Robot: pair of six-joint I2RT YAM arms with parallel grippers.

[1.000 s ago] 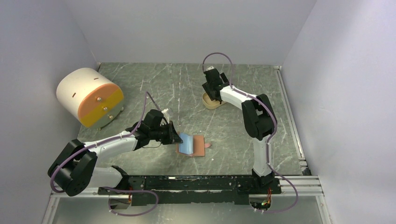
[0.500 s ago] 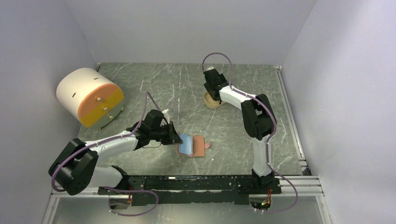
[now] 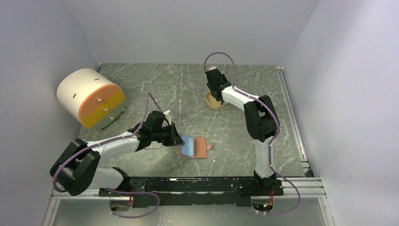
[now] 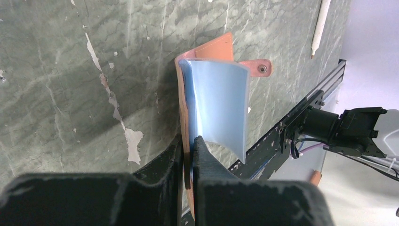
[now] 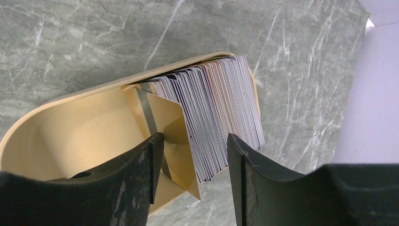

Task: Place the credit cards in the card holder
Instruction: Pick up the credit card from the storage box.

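Fingertips (image 4: 201, 150) of the left gripper (image 4: 188, 140) are nearly closed, pinching the near edge of the salmon-pink card holder (image 4: 209, 47). The thin leather wall runs up between them, so the flap stands off the marble table (image 4: 70, 70) instead of lying flat. I take this grip as a way to keep the holder open and steady. A light blue stack of plastic sleeves stands off the holder's inner face, bowed across its width. Its far edge sits near the fold and its near corner is free beside the fingers. Whether a card is already in a slot is hidden. The snap tab (image 4: 256, 68) sticks out on the holder's far side from the gripper. Well apart from the holder, farther back on the table, the right gripper (image 5: 195, 141) hangs over a beige oval tray (image 5: 84, 122). Its fingers (image 5: 237, 155) are about half open and hold nothing. They straddle a pack of cards (image 5: 226, 108) standing on edge with a gold card leaning at the front. That placement looks meant for taking the next card while the left arm keeps the holder open.
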